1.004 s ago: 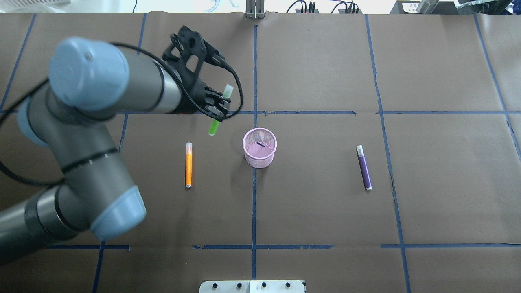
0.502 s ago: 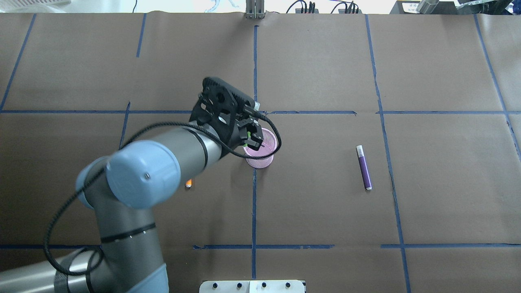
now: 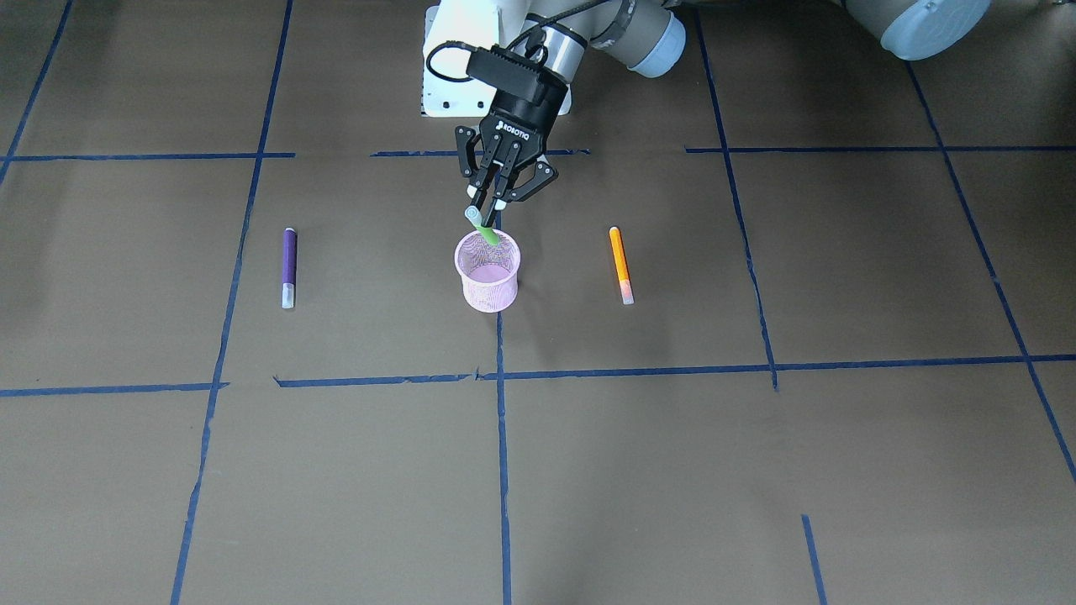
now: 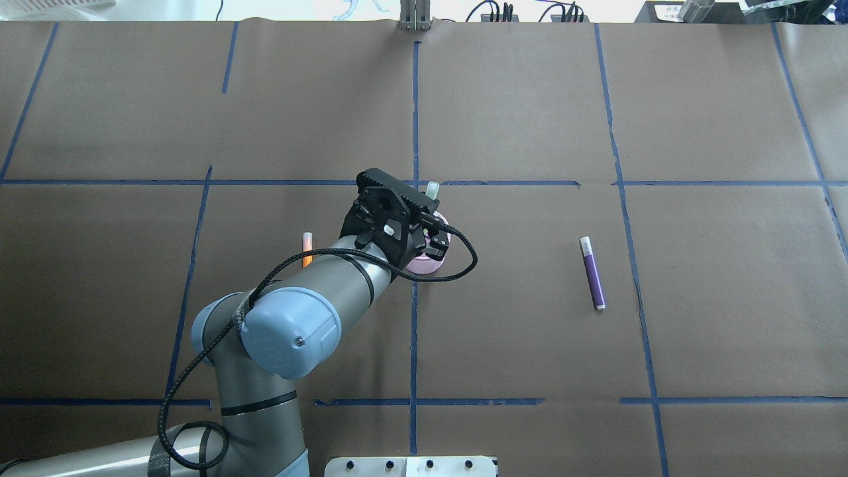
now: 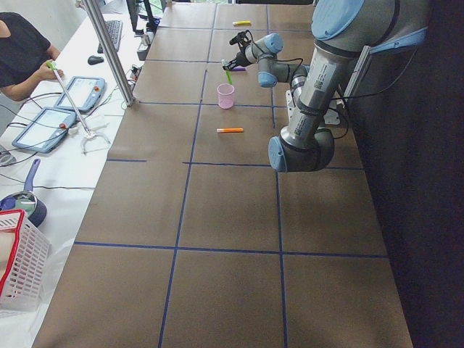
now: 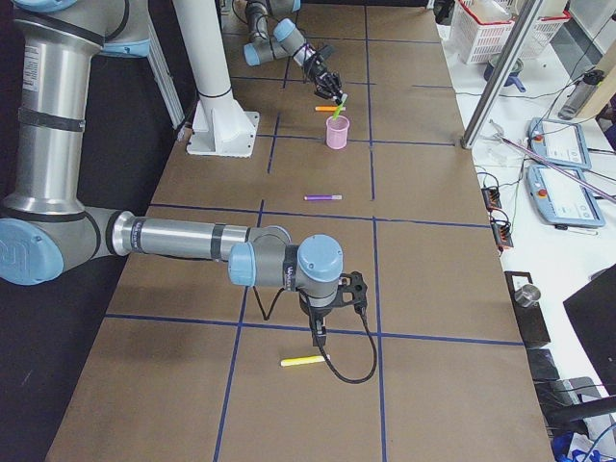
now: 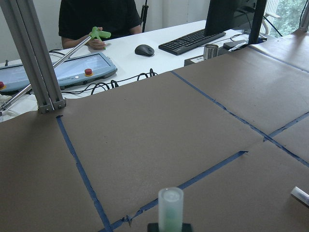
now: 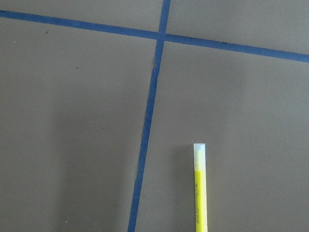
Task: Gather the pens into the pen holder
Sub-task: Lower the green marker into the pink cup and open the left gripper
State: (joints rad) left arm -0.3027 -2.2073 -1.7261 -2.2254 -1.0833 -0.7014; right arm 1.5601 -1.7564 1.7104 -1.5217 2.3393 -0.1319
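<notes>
Over pen holder (image 3: 489, 290): left tool (image 3: 492, 204) clamps green pen (image 3: 485, 230), tilted, cap up, tip inside.

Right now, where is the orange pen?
In the front-facing view the orange pen lies flat on the table, right of the pink pen holder and not touching it, on the robot's left side.

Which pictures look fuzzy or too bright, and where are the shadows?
Left wrist view: the green pen is so close its cap looks soft; the desk behind is clearer. Overhead view: the far strip past the table is washed out white. Right wrist view: a faint shadow darkens the paper left of the yellow pen.
</notes>
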